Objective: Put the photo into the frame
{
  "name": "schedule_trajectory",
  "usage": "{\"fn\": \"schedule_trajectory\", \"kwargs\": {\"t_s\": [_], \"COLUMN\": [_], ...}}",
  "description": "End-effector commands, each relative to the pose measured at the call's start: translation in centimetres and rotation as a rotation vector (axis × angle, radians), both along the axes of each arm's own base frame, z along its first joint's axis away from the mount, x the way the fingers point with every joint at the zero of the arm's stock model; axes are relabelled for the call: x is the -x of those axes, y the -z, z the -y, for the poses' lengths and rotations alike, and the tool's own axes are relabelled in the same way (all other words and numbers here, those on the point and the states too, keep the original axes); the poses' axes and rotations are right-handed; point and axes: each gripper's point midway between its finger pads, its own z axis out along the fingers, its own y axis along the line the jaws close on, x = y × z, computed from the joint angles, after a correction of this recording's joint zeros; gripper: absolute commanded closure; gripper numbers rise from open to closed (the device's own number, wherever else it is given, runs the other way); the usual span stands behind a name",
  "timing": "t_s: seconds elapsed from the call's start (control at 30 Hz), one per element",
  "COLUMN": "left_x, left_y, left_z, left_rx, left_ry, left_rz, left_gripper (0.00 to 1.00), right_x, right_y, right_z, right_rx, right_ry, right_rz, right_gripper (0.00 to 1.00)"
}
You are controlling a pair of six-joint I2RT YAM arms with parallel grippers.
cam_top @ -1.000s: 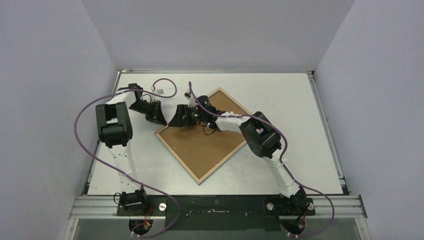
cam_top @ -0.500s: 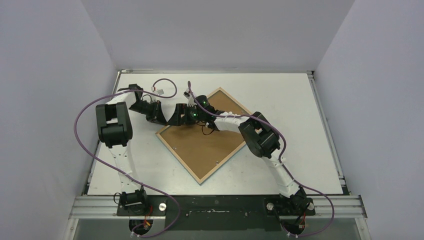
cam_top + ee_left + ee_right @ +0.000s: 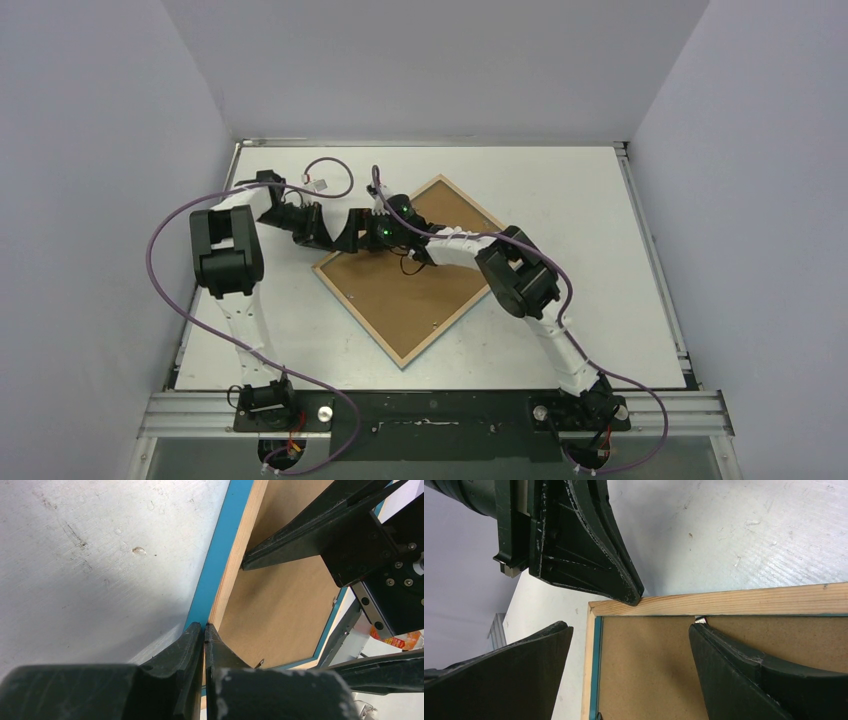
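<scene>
The frame (image 3: 405,357) lies face down as a diamond on the white table, its wooden reverse up and the brown backing board (image 3: 410,295) inside it. The photo is hidden. My left gripper (image 3: 325,240) is shut, its tips (image 3: 204,626) touching the frame's rim (image 3: 235,570) by the left corner, beside the blue border. My right gripper (image 3: 350,240) is open over that same corner (image 3: 631,627). One of its fingers is outside the frame. The other is above the backing board (image 3: 644,670) by a small metal tab (image 3: 700,619). The left gripper's fingertips (image 3: 636,597) show in the right wrist view against the wooden rim (image 3: 749,600).
Purple cables loop over both arms, and a small white connector (image 3: 320,182) lies at the back left. The right forearm (image 3: 455,243) crosses the frame's upper part. The enclosure walls stand close on the left, back and right.
My left gripper has stayed at the frame's left corner and still touches the rim. My right gripper has shifted slightly left. The two grippers now nearly meet.
</scene>
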Motion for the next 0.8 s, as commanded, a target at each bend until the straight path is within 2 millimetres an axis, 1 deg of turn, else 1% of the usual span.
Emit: {"fn": "schedule_trajectory", "kwargs": {"t_s": [0.0, 0.07, 0.13, 0.2, 0.27, 0.33, 0.37, 0.47, 0.53, 0.6, 0.7, 0.77], "left_x": [2.0, 1.9, 1.7, 1.3, 0.9, 0.4, 0.1, -1.2, -2.2, -3.4, -5.0, -6.3], "left_y": [0.4, 0.4, 0.0, -0.5, -1.2, -2.2, -2.7, -4.0, -4.5, -4.8, -4.9, -5.0], "left_z": [1.6, 1.5, 1.4, 1.2, 1.0, 1.0, 1.0, 1.1, 1.3, 1.6, 2.8, 4.0], "left_rx": [0.007, 0.007, 0.003, -0.001, 0.0, 0.006, 0.006, 0.0, -0.003, -0.009, -0.006, -0.006], "left_ry": [0.043, 0.041, 0.039, 0.036, 0.032, 0.028, 0.024, 0.006, 0.0, -0.009, -0.002, 0.009], "left_rz": [-0.038, -0.037, -0.029, -0.018, -0.007, 0.012, 0.025, 0.069, 0.088, 0.109, 0.133, 0.155], "left_gripper": [0.98, 0.98, 0.97, 0.98, 0.98, 0.97, 0.95, 0.82, 0.75, 0.68, 0.65, 0.65], "right_x": [-0.4, -0.3, 0.0, 0.5, 0.9, 0.5, 0.2, -1.3, -2.3, -3.2, -4.2, -4.6], "right_y": [1.2, 0.8, -0.2, -1.7, -3.7, -5.8, -6.8, -9.1, -9.4, -9.2, -8.6, -8.7], "right_z": [0.5, 0.2, 0.1, 0.2, 0.5, 1.8, 2.4, 5.2, 7.3, 9.4, 12.2, 13.9], "right_rx": [0.067, 0.058, 0.037, 0.01, -0.03, -0.069, -0.078, -0.086, -0.063, -0.041, -0.012, -0.003], "right_ry": [0.092, 0.084, 0.064, 0.037, 0.017, 0.025, 0.032, 0.077, 0.106, 0.145, 0.208, 0.249], "right_rz": [0.039, 0.042, 0.052, 0.058, 0.053, 0.049, 0.053, 0.081, 0.092, 0.095, 0.087, 0.092], "right_gripper": [0.08, 0.08, 0.07, 0.06, 0.05, 0.04, 0.03, 0.02, 0.01, 0.01, 0.01, 0.01]}}
